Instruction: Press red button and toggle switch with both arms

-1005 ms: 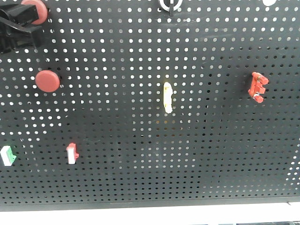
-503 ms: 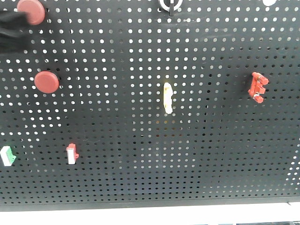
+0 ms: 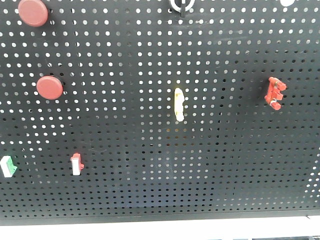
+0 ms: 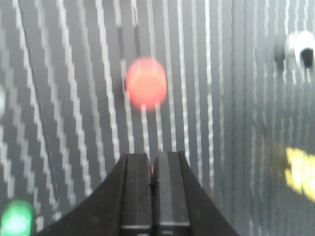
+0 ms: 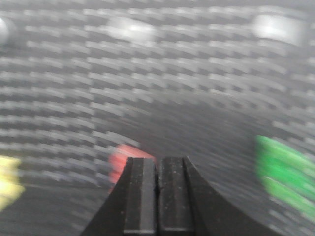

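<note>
**Exterior front-facing view: board in plain sight, both claws pinched together on the wrist cameras**

Exterior front-facing camera gives us the black pegboard point(image 3: 150, 190) filling the frame. Top left sits the upper red button point(image 3: 33, 12), a round disc, and below it, well apart, the lower red button point(image 3: 50, 87). Over on the right side of the board is a small all-red notched piece standing roughly upright, far from both discs. Between them, near the middle, a pale yellow piece point(image 3: 178, 104) stands upright. Low on the left there is a red-and-white rocker point(image 3: 76, 164), and at the left edge a green-and-white rocker point(image 3: 7, 166). The toggle switch, a white ring point(image 3: 181, 5) with a dark lever, is cut off at the top edge.

Now the left wrist camera: the left claw point(image 4: 153, 156) has its two black fingers pressed flat together, nothing between them. Straight ahead and above its tips floats a red button point(image 4: 146, 82), heavily blurred and apart from the claw; which of the two discs it is, I cannot tell. A green glow point(image 4: 17, 219) sits bottom left, a yellow smear point(image 4: 300, 169) at the right.

Right wrist camera: the right claw point(image 5: 158, 161) is likewise squeezed together on nothing. A red blur point(image 5: 122, 156) peeks out just beside its left finger, too smeared to name. A green patch point(image 5: 285, 172) lies to the right.
</note>
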